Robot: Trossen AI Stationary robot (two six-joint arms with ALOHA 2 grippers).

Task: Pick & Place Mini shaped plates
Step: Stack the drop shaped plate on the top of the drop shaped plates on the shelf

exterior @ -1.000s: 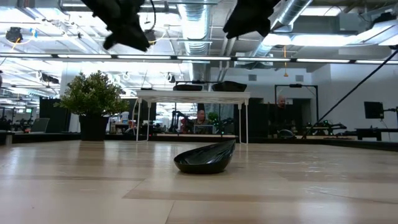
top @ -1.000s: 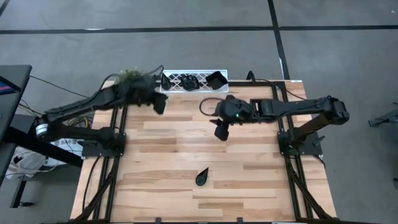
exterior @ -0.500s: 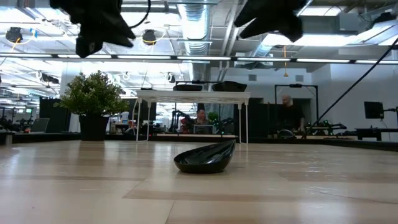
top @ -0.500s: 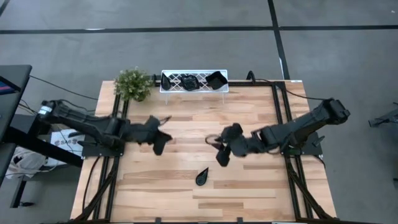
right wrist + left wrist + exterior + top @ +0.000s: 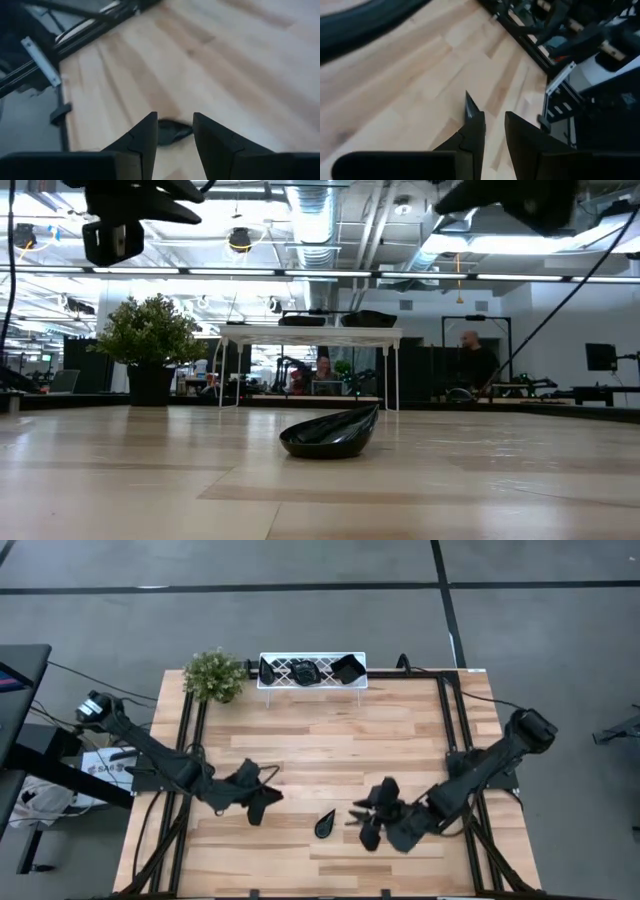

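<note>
We note teardrop plate (image 5: 325, 825) lying on counter (image 5: 300, 740) just left of right gripper (image 5: 366, 830), nearer arm; both grippers' fingers parted, empty.

I count one mini plate (image 5: 325, 825) on the table, three more plates (image 5: 347, 668) in one white tray (image 5: 290, 683), one plant (image 5: 214, 675), two arms.

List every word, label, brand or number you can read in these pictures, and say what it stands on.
None can be read with certainty.
White sheet on the floor beside the table, under the left arm: dark print, too small to read.
Mini shaped plate, tray, plant: no lettering visible.
</note>
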